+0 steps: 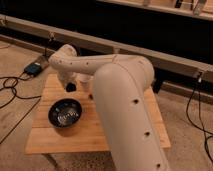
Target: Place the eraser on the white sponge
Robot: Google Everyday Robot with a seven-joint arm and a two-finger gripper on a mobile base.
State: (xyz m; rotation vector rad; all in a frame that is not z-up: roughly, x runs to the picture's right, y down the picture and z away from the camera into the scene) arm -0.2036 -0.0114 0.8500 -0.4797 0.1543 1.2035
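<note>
Jaws are clenched at the tip of the gripper [70,85], which is held well above the far-left part of the wooden table [50,141]. Nearest the camera, much of the tabletop is covered by the thick white arm [127,115]. Left of it the black bowl [65,112] is seen, just nearer than the gripper. A small dark shape at the fingertips is judged to be the eraser [71,88], apparently gripped, though its long axis cannot be made out. Just right of the gripper a pale cup [86,83] is glimpsed. The white sponge cannot be seen; it is probably hidden behind the arm, so a carry to the right is judged to be needed
</note>
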